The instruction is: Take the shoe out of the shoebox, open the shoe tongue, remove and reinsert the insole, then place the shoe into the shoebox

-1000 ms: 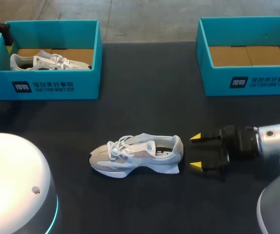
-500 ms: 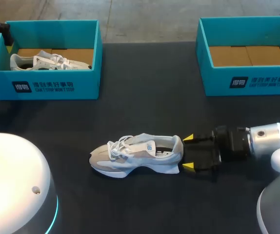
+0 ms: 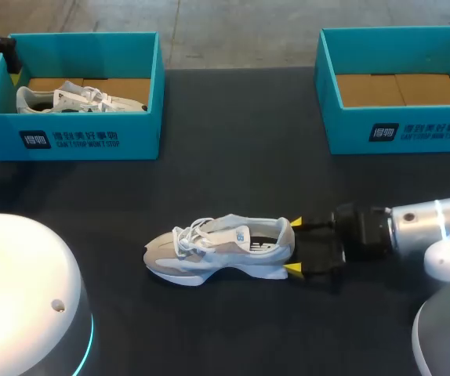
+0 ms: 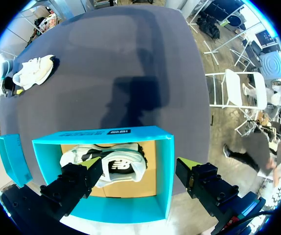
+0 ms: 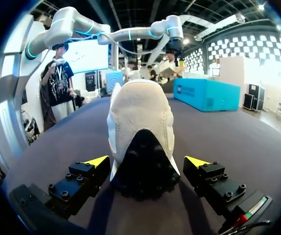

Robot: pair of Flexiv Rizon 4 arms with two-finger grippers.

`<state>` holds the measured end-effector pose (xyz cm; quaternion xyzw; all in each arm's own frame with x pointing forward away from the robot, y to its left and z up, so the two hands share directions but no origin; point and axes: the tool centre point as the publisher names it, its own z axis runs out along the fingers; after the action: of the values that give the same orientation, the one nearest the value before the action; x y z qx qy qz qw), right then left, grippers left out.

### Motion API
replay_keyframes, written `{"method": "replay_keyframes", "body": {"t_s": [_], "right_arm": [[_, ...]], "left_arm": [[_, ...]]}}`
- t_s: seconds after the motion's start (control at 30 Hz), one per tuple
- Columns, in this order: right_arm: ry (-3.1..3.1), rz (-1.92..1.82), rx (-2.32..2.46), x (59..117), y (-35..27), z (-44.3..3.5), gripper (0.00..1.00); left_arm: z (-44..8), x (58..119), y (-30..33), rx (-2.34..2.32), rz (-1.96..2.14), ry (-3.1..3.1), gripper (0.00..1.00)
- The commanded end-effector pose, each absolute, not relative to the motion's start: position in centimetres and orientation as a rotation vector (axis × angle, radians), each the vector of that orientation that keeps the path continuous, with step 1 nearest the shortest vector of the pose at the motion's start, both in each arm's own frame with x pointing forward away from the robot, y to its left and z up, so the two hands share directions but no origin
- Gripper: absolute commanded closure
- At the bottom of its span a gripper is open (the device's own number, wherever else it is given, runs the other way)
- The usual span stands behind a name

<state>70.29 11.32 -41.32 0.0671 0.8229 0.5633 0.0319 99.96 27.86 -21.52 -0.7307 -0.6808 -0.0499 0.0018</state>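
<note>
The right tool point(image 3: 294, 246) is open, one yellow tip on each side of the heel of the sneaker point(image 3: 221, 247). The right wrist view shows a gap on both sides, so nothing is gripped. The sneaker stands upright on its sole on the dark worktop point(image 3: 233, 172), directly ahead of this tool with its toe pointing away. It is pale cream suede and mesh with white laces still tied, a dark lining and a thick white sole, dark under the heel. Well off to the side of this tool sits a teal shoebox point(image 3: 397, 133). The left tool point(image 4: 138, 169) hangs open over a second teal shoebox point(image 4: 162, 176) holding another sneaker point(image 4: 106, 164). By my judgement only the taking-out is done. Still to do are the tongue, the insole and the return.
</note>
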Motion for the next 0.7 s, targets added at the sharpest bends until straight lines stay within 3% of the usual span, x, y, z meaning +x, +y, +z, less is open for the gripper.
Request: {"method": "replay_keyframes", "body": {"t_s": [0.03,0.7], "right_arm": [[2.530,1.724,0.213,70.2,12.2,-41.2,0.00],[2.536,1.750,0.216,71.0,14.1,-41.6,0.00]], "left_arm": [[-21.5,99.8,27.9,-2.294,-0.161,-2.137,0.00],[-21.5,99.8,27.9,-2.294,-0.161,-2.137,0.00]]}}
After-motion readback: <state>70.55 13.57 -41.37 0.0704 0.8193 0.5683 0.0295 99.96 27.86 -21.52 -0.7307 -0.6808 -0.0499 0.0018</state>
